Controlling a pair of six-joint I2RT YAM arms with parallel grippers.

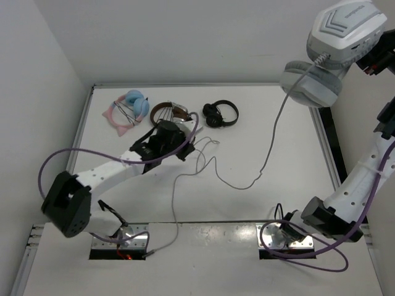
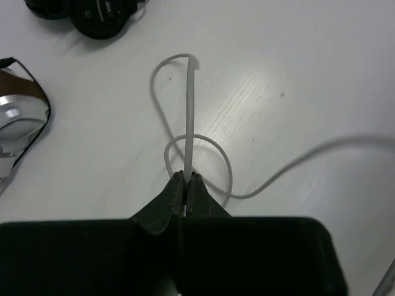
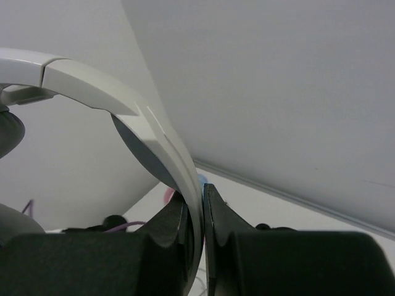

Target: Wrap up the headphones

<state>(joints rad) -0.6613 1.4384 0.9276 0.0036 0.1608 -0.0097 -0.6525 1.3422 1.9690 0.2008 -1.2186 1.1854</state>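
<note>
The large white headphones (image 1: 333, 49) hang high at the top right, held by their wide headband (image 3: 154, 142). My right gripper (image 3: 199, 197) is shut on that headband, and in the top view it (image 1: 370, 55) sits at the right edge. The thin grey cable (image 1: 271, 142) drops from an ear cup and trails left across the table. My left gripper (image 2: 186, 179) is shut on the cable (image 2: 190, 117) near its looped end, low over the table, and shows in the top view (image 1: 185, 151) at centre left.
A small black pair (image 1: 220, 114), a brown-and-silver pair (image 1: 170, 111) and a pink-and-blue pair (image 1: 128, 110) lie along the back of the table. The black pair (image 2: 99, 15) and the brown pair (image 2: 15, 120) lie close to my left gripper. Walls enclose the table.
</note>
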